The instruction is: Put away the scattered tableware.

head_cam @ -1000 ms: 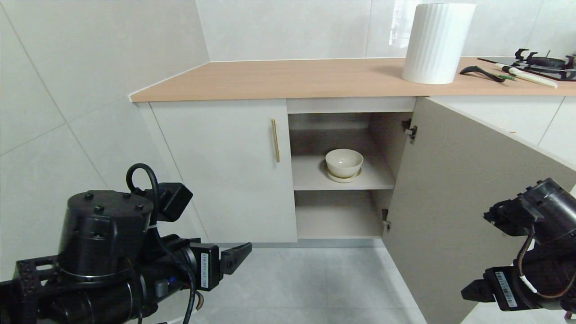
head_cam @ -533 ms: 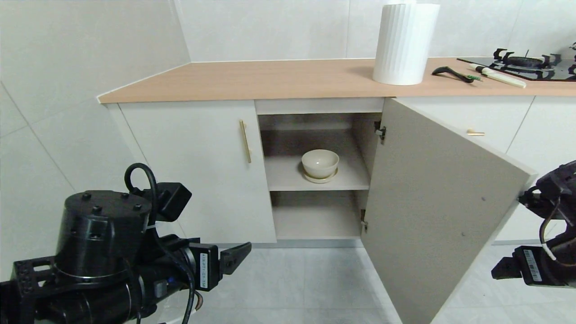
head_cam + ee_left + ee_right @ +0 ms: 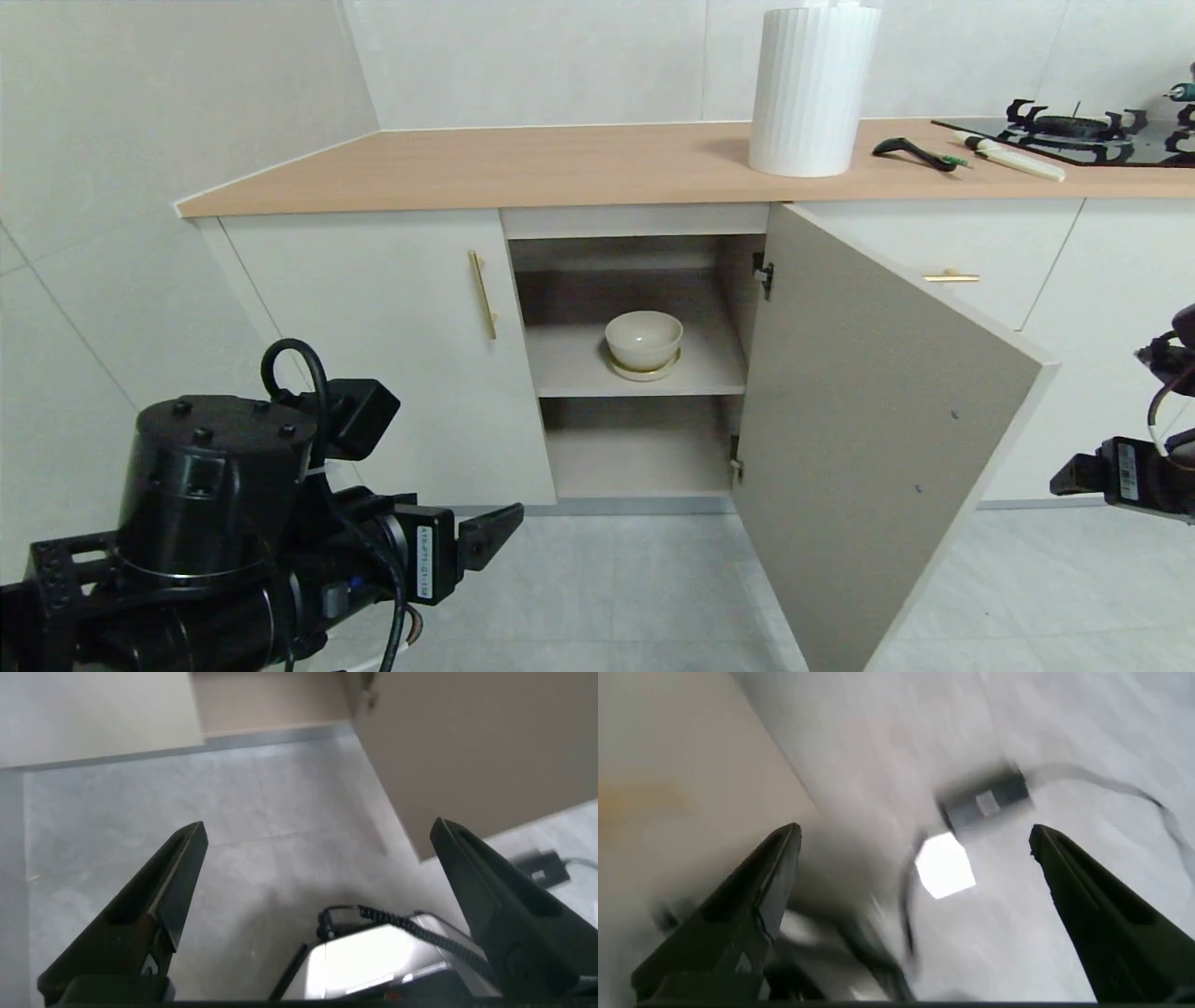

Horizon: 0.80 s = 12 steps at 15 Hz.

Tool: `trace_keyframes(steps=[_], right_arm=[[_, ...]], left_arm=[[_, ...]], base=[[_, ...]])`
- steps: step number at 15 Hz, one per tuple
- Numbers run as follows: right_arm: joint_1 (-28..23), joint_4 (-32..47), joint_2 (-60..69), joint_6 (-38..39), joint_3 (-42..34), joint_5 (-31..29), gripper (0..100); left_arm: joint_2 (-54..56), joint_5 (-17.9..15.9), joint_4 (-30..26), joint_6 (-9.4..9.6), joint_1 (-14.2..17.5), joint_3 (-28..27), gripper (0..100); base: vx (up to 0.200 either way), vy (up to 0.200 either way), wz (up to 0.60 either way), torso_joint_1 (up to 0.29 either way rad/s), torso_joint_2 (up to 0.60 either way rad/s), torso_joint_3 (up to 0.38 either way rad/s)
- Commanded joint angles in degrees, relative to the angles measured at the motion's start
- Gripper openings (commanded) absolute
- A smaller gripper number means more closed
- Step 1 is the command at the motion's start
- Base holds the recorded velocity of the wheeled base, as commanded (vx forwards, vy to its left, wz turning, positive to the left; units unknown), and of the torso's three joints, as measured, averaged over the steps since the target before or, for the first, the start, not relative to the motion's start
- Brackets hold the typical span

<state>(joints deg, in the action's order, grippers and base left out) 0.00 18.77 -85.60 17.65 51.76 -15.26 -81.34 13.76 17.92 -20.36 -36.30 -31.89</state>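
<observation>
Kitchen corner: pale tiled walls, a wooden worktop (image 3: 560,168) and a white cupboard (image 3: 392,345) under it.
Head view, door: the door (image 3: 868,420) stands wide open between the two pincers and nearer the right one, probably so that the shelf can be reached.
Head view, bowl: a cream bowl (image 3: 643,338) sits on a saucer (image 3: 640,371) on the upper shelf (image 3: 569,364), ahead of and above the left pincer (image 3: 490,534) and well apart from it. It looks stowed already.
Head view, worktop things: a ribbed white canister (image 3: 810,89), a black-handled tool (image 3: 910,152) and a pale-handled knife (image 3: 1008,156) lie far above and beyond the right pincer (image 3: 1074,478), beside the hob (image 3: 1074,131). These two utensils are likely to stay there.
Left wrist view, left pincer: its fingers (image 3: 173,882) are spread wide with nothing between them. Beyond the tips are the tiled floor (image 3: 234,812) and the door's lower edge.
Right wrist view, right pincer: it is spread just as wide and carries nothing. Beyond its tips is blurred floor with a small grey box (image 3: 985,798) on a cable.
Judgement: both pincers hang low and empty, well apart from the shelf, and the right one is on the move, probably to shut the door.
</observation>
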Motion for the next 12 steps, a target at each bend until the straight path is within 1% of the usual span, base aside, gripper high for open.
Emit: trace_keyframes(steps=[1,2,5,7,9,10,11,12], right_arm=[[1.8,-4.9,-4.7,2.7,-2.0,0.1,100],[2.7,-7.1,-5.5,4.1,-2.6,0.1,100],[8.1,-14.4,-7.9,8.5,-4.7,0.2,100],[11.5,-16.8,-8.1,8.9,-5.3,0.3,100],[17.6,-19.6,-8.4,8.7,-4.8,0.8,100],[19.0,-20.0,-8.5,8.6,-4.7,1.2,100],[22.1,-21.4,-9.6,8.4,-4.4,3.0,100],[24.2,-22.9,-10.7,8.3,-3.7,4.8,100]], left_arm=[[-0.1,0.0,0.0,-0.03,0.0,0.0,100],[-0.1,0.0,0.0,-0.03,0.0,0.0,100],[-0.1,0.0,0.0,-0.03,0.0,0.0,100],[-0.1,-0.1,0.1,-0.03,0.0,-0.1,100],[-0.1,-0.1,0.1,-0.03,0.0,-0.1,100],[-0.1,-0.1,0.1,-0.03,0.0,-0.2,100],[0.1,-0.1,0.2,-0.12,0.0,-0.3,100],[0.0,0.0,0.2,-0.12,0.0,-0.5,100]], base=[[0.000,0.000,0.00,0.000,0.00,0.000],[0.000,0.000,0.00,0.000,0.00,0.000],[0.000,0.000,0.00,0.000,0.00,0.000],[0.000,0.000,0.00,0.000,0.00,0.000],[0.000,0.000,0.00,0.000,0.00,0.000],[0.000,0.000,0.00,0.000,0.00,0.000],[0.000,0.000,0.00,0.000,0.00,0.000],[0.000,0.000,0.00,0.000,0.00,0.000]])
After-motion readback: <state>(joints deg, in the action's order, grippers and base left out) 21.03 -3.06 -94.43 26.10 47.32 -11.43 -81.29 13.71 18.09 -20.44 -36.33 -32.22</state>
